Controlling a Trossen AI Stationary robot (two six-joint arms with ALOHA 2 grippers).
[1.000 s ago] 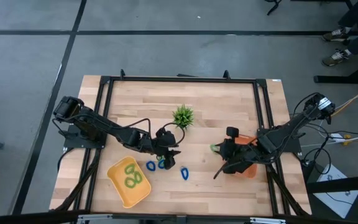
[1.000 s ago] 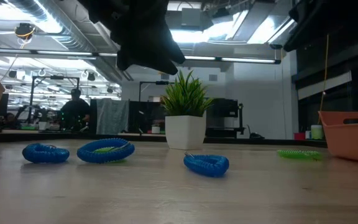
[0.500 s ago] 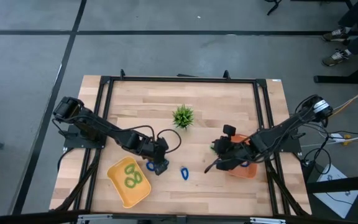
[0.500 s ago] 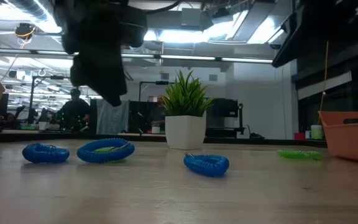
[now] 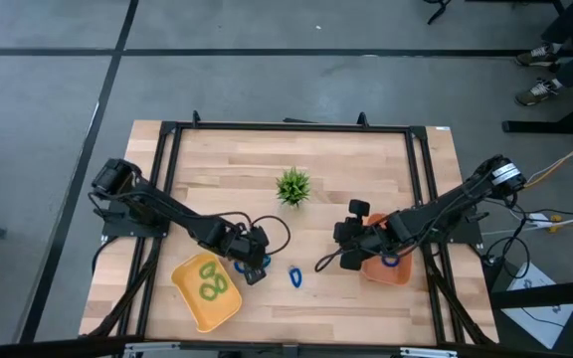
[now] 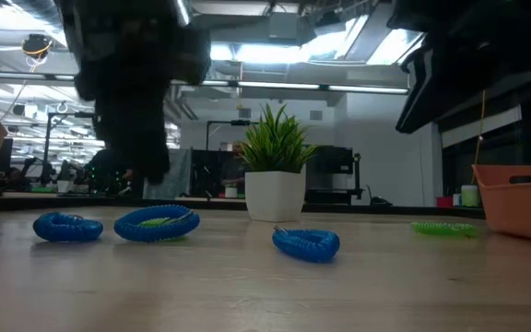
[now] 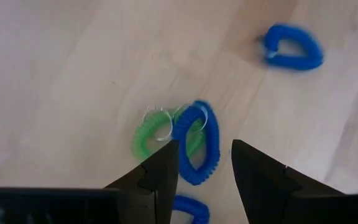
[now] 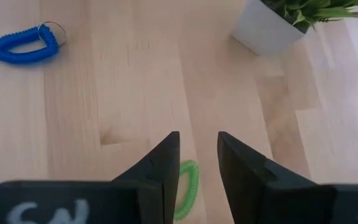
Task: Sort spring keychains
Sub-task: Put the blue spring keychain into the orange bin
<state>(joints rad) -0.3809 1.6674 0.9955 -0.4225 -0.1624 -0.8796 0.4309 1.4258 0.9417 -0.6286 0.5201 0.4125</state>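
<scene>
My left gripper point(image 7: 204, 149) is open and hovers over a blue spring keychain point(image 7: 197, 149). That keychain lies partly over a light green one point(image 7: 157, 138) on the table. Two more blue keychains point(image 7: 294, 50) point(image 7: 188, 208) lie close by. My right gripper point(image 8: 197, 138) is open above a green keychain point(image 8: 185, 180) that lies flat on the wood between its fingers. Another blue keychain point(image 8: 20, 46) lies farther off. In the high view, the yellow tray point(image 5: 192, 303) holds green keychains point(image 5: 210, 281), and the orange tray point(image 5: 398, 273) holds a blue one.
A small potted plant point(image 5: 292, 186) stands mid-table, beyond both grippers. The yellow tray sits near the front left and the orange tray near the front right. A black frame rims the table. Bare wood lies along the near edge between the trays.
My left gripper has moved toward the near edge and slightly left. It has come down over the blue and green keychains beside the yellow tray. My right gripper has come down a little, above the green keychain. No keychain has moved.
</scene>
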